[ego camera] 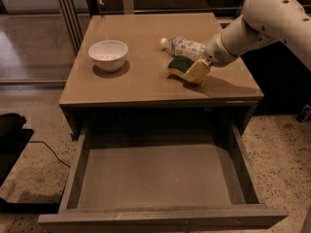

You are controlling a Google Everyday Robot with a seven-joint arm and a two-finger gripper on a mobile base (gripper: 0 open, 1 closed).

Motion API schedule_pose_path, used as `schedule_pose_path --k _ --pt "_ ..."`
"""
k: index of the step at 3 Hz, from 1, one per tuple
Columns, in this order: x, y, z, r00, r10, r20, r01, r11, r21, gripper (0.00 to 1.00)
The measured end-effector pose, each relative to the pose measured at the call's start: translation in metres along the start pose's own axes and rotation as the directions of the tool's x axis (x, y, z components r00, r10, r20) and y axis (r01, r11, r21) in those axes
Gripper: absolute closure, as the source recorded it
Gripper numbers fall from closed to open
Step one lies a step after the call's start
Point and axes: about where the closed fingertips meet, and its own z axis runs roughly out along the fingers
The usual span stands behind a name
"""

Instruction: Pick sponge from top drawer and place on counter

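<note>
The sponge, dark green on top with a yellow layer beneath, is on the counter at its right side, just in front of a lying bottle. My gripper comes in from the right on the white arm and is opening at the sponge's right end. One cream finger lies over it. The sponge sits at or just above the counter surface. The top drawer is pulled fully open below the counter, and nothing lies on its grey floor.
A white bowl stands on the counter's left side. A plastic bottle lies on its side behind the sponge. A black object and a cable lie on the speckled floor at the left.
</note>
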Motion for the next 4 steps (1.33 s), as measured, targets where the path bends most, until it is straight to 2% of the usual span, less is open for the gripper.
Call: schedule_pose_path --k 2,3,4 --pt "0.0 0.0 0.0001 1.0 0.0 0.0 0.0 1.0 0.0 0.12" --pt "0.0 0.0 0.0001 1.0 0.0 0.0 0.0 1.0 0.0 0.0" --pt "0.0 0.0001 0.0001 1.0 0.0 0.0 0.0 1.0 0.0 0.0"
